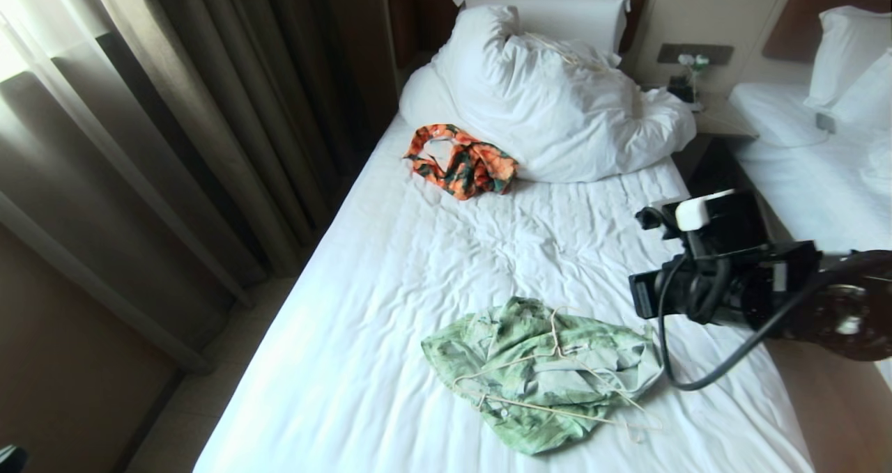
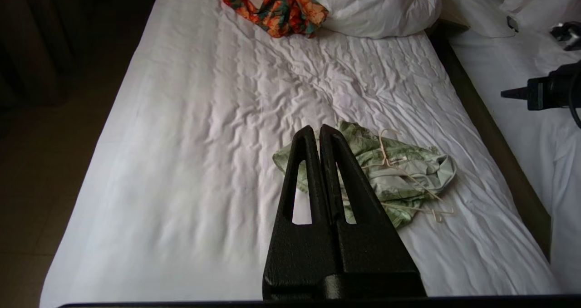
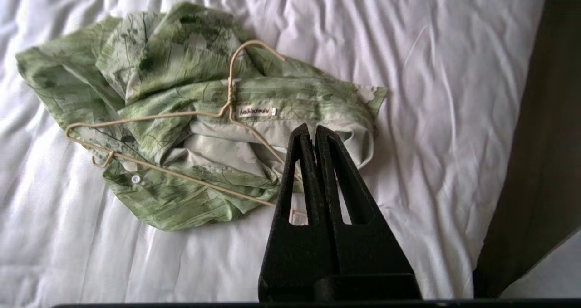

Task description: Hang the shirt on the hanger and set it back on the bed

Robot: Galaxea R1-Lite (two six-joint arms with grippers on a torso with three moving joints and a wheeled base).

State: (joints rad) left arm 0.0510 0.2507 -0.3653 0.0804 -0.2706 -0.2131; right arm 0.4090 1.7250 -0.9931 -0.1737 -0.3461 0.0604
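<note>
The light green flowered shirt [image 1: 488, 340] [image 2: 399, 188] [image 3: 181, 40] lies crumpled on the near part of the bed [image 1: 418, 264] [image 2: 204, 140] [image 3: 454, 95]. Across it lies the thin cream hanger [image 1: 543, 407] [image 2: 383, 149] [image 3: 230, 81], its hook toward the headboard and one end sticking out past the shirt's near edge. My right gripper [image 3: 313, 129] hovers above the shirt's collar side, shut and empty; its arm [image 1: 725, 285] reaches in from the right. My left gripper [image 2: 319, 129] is shut and empty, well back from the shirt and outside the head view.
An orange-and-green garment [image 1: 460, 159] lies near the bunched white duvet and pillows [image 1: 557, 97] at the headboard. A second bed [image 1: 822, 159] stands to the right across a narrow gap, with a nightstand [image 1: 718, 121] between. Curtains [image 1: 174, 111] hang on the left.
</note>
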